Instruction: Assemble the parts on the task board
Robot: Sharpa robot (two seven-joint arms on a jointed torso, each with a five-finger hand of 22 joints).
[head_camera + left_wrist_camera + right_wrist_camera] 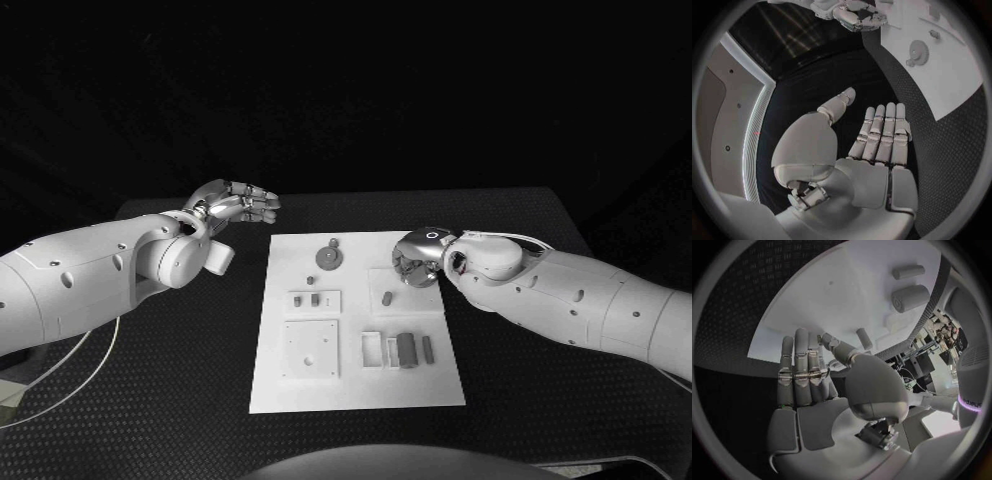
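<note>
The white task board (pixel 361 385) lies in the middle of the black table. On it are a round grey gear (pixel 330 257), two small pegs (pixel 307 299), a short peg (pixel 387 297), a square plate (pixel 309 348), two open trays and two cylinders lying down. My left hand (pixel 238 205) hovers off the board's far left corner, fingers straight and together, holding nothing (pixel 879 140). My right hand (pixel 423 258) hangs over the board's far right edge with fingers curled in toward the thumb and nothing in them (pixel 807 375). A short peg (pixel 864 337) lies just beyond its thumb.
Black textured table (pixel 173 400) surrounds the board on every side. Two thick cylinders (pixel 911 297) lie on the board in the right wrist view. A cable (pixel 72 385) loops under my left arm near the table's left edge.
</note>
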